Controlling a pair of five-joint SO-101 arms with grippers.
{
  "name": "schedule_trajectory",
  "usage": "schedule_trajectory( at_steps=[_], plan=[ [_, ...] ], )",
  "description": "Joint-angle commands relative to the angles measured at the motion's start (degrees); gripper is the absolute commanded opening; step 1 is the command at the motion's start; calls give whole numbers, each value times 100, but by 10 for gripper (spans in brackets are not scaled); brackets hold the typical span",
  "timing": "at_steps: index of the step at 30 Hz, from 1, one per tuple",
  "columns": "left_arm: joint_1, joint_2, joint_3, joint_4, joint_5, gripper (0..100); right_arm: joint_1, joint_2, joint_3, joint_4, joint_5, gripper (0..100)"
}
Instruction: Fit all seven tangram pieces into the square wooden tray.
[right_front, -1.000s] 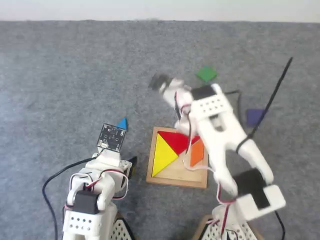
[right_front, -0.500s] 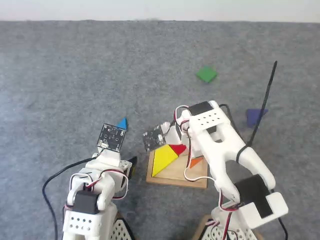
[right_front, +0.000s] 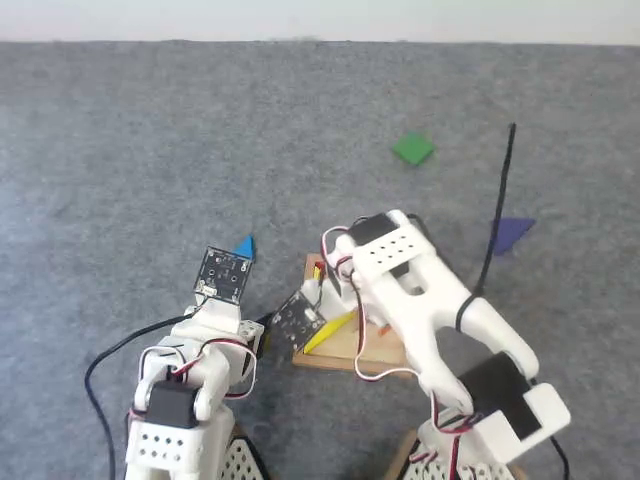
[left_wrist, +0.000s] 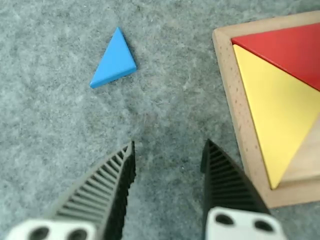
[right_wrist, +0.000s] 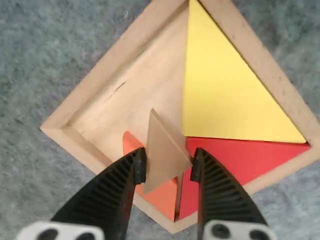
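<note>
High view: right arm (right_front: 402, 272) over tray (right_front: 325, 358)

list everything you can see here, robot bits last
wooden tray: 1, light wood, on the carpet between the arms
yellow triangle: 1, yellow, flat in the tray
red triangle: 1, red, in the tray beside the yellow one
orange piece: 1, orange, in the tray's corner
tan triangle: 1, tan, on edge over the tray
blue triangle: 1, blue, on carpet
green square: 1, green, on far carpet
purple piece: 1, purple, on carpet
carpet: 1, grey
left gripper: 1, open, over carpet
right gripper: 1, gripping the tan triangle
</note>
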Motion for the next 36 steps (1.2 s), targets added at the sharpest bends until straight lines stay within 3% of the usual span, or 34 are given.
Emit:
schedule_trajectory(
  at_steps=[1,8,14,21,32,36],
  plan=[
    [26,-44,-40,-26,-9,207,-84,-321,-62,75,44,137],
    [26,-44,-40,-26,-9,207,-92,-321,-53,119,-97,139],
    [26,-44,-40,-26,-9,207,-92,-330,-62,75,-475,255],
    [26,-44,-40,-26,-9,207,92,-382,-290,119,-633,214],
    [26,-44,-40,-26,-9,207,892,-567,-2268,901,-3982,185],
    [26,-44,-40,-26,-9,207,769,-1130,-2259,690,-5257,55]
  ],
)
